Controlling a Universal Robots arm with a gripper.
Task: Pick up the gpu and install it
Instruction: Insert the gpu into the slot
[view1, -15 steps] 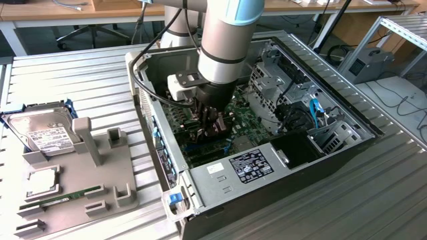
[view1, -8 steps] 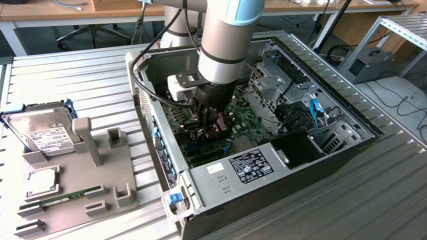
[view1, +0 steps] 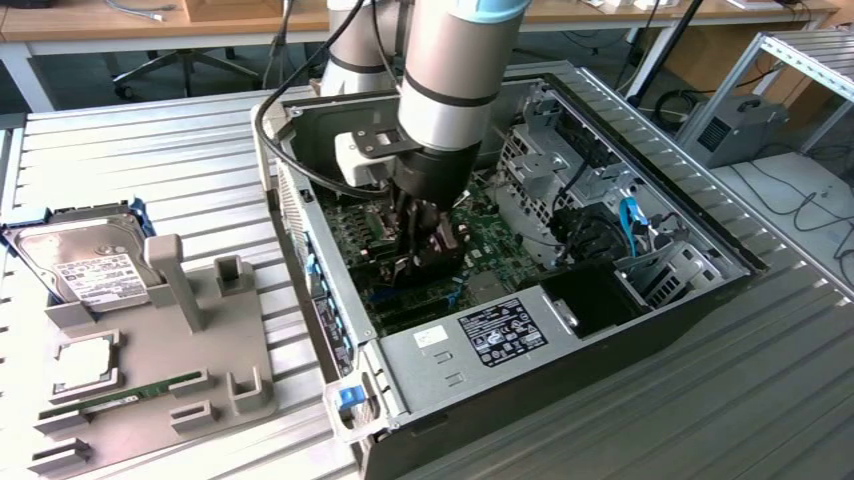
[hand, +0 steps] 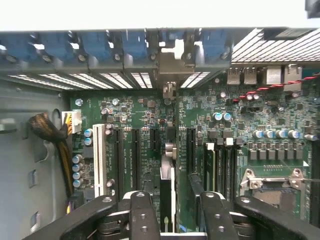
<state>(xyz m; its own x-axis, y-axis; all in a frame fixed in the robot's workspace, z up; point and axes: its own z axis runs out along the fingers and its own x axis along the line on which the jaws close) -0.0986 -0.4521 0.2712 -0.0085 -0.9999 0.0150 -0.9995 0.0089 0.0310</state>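
**Card seated upright in the motherboard, fingers apart on either side**

Ribbed grey metal tabletop (view1: 160, 150) carried the work, with wooden desks and office chair legs behind it. Largest on it was the open black and silver computer case (view1: 694, 290), lying on its side, its green motherboard (hand: 135, 110) exposed. A white-and-black printed label (view1: 497, 333) sat on the silver power supply near the case's front edge; its writing was too small to read. Down into the case reached the silver and black robot arm (view1: 447, 90). Its black gripper (hand: 171, 212) stood with the fingers (hand: 142, 220) spread wide, one on each side of the gpu (hand: 168, 185), a thin card seen edge-on, standing upright in a motherboard slot, its silver end bracket (hand: 170, 65) against the blue-latched rear wall. At the exterior view's left, a grey plastic holder (view1: 174, 340) held a silver hard drive (view1: 83, 265) with a white label, unreadable, and a narrow green RAM stick (view1: 127, 396).
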